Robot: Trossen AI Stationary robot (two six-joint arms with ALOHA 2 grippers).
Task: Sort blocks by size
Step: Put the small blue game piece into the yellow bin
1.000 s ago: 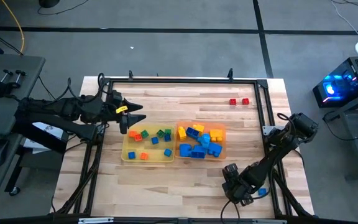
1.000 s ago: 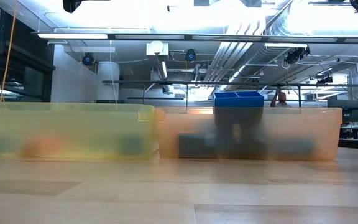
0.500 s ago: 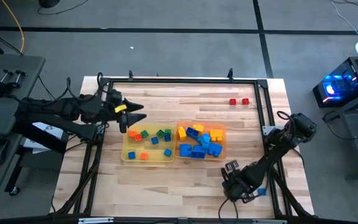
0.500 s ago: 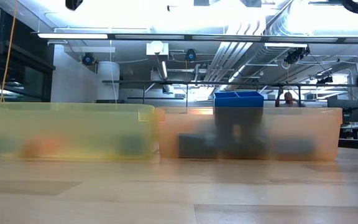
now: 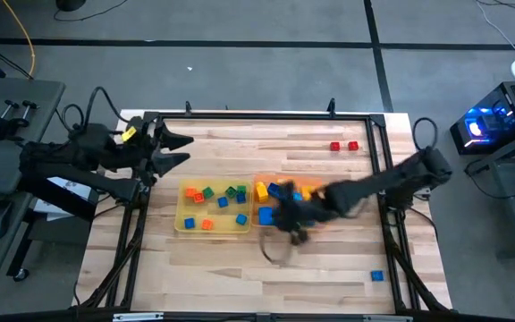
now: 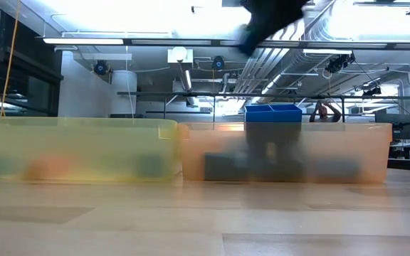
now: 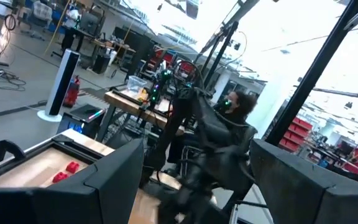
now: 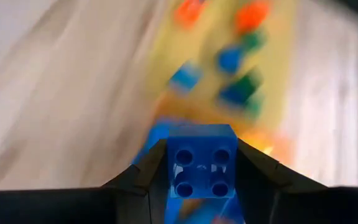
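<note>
While the right gripper (image 8: 201,186) hangs over the near edge of the orange tray (image 5: 318,221), its jaws are clamped on a small blue block (image 8: 201,160). Blue and yellow blocks (image 5: 280,190) fill that tray; tiny blocks (image 5: 208,194) lie in the yellow tray (image 5: 184,224) beside it. Two red blocks (image 5: 343,146) sit well beyond the orange tray, one blue block (image 5: 376,275) nearer. The left gripper (image 5: 175,148) waits past the yellow tray, jaws spread apart.

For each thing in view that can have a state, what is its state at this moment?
Right gripper: shut on a blue block, above the orange tray.
Left gripper: open, empty, near the table's far-left part.
Yellow tray: holds tiny blocks.
Orange tray: holds larger blocks.
Two red blocks: loose on the table.
Small blue block: loose on the table.
</note>
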